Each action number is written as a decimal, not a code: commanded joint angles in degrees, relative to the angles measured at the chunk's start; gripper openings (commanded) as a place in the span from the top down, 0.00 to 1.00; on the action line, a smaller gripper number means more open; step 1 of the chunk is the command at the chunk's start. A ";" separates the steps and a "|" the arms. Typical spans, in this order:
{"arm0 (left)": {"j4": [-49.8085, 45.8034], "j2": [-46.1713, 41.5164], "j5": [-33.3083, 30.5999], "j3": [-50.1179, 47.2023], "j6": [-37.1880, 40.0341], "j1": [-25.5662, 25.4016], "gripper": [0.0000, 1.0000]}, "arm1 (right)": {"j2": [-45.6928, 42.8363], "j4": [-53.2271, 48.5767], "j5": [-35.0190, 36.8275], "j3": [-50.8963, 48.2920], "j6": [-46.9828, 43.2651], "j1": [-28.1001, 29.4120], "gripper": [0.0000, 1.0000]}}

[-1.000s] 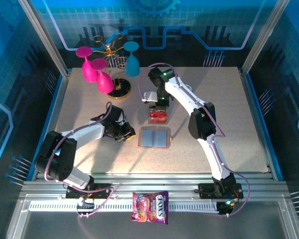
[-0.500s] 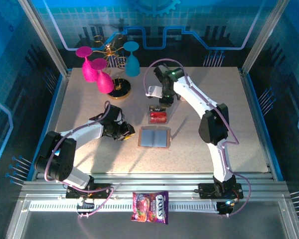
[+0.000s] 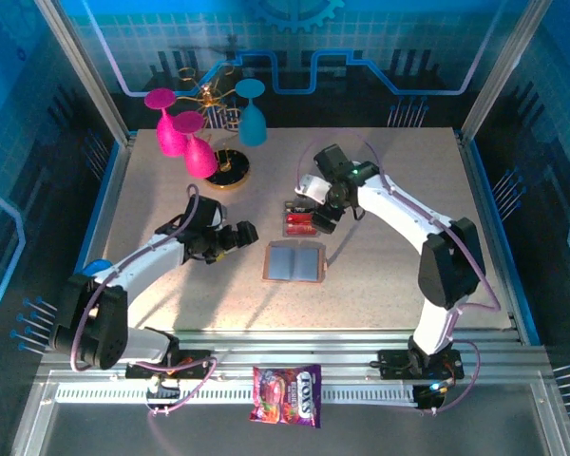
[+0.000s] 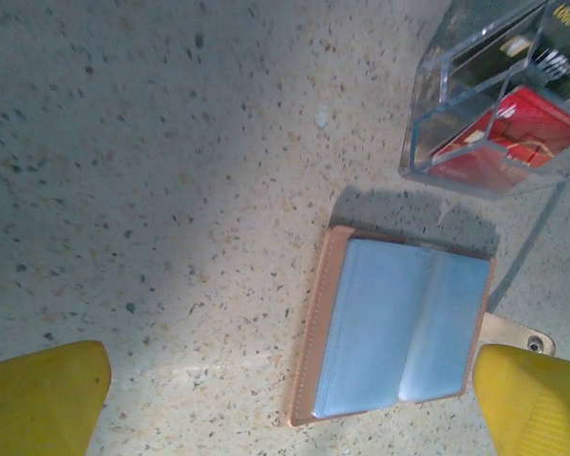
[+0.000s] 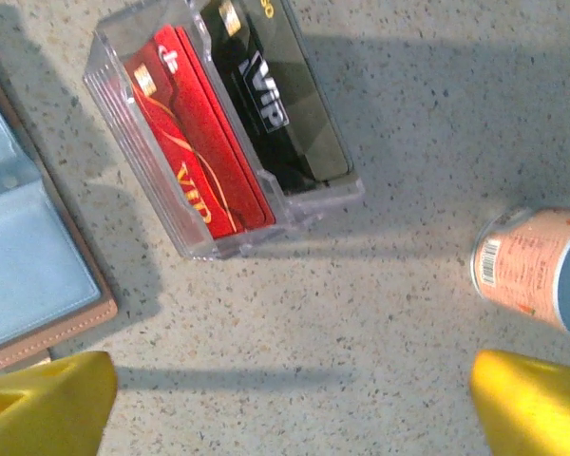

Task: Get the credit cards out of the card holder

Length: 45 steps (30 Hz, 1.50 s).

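Observation:
The tan card holder [image 3: 294, 261] lies open and flat on the table, grey-blue pockets up; it is also in the left wrist view [image 4: 399, 332] and at the left edge of the right wrist view [image 5: 28, 266]. The credit cards [image 3: 301, 222], red ones [image 5: 195, 161] and a black one [image 5: 275, 104], stand in a clear plastic tray [image 4: 499, 114] just beyond it. My left gripper [image 3: 240, 234] [image 4: 290, 408] hangs open left of the holder, holding nothing. My right gripper [image 3: 326, 217] [image 5: 290, 408] is open beside the tray's right end, over bare table.
Pink goblets [image 3: 180, 133], a blue goblet [image 3: 252, 123] and a gold-and-black stand [image 3: 230, 169] crowd the back left. A peach-labelled round thing with a barcode [image 5: 537, 271] lies near my right fingers. A candy packet [image 3: 287, 394] rests on the front rail.
Both grippers have gone from nearly shut to wide open. The right gripper swung from above the tray to its right side. The left gripper drew back from the holder's left edge.

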 commanded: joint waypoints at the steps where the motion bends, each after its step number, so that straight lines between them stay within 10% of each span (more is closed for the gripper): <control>1: -1.44 -2.61 -3.64 -0.65 2.98 1.27 0.01 | -4.59 7.56 2.74 -5.35 6.39 -0.41 0.00; 26: 10.71 -6.19 -37.02 -5.29 18.50 8.29 0.01 | -23.76 66.12 0.48 -54.66 27.97 -22.60 0.00; 35: 48.41 -4.97 -30.32 -22.16 29.57 12.46 0.01 | -18.76 87.76 -5.42 -60.89 30.71 -26.86 0.00; 45: 67.81 6.81 -16.46 -22.48 32.42 16.61 0.01 | -13.65 94.72 -7.41 -62.47 29.99 -26.84 0.00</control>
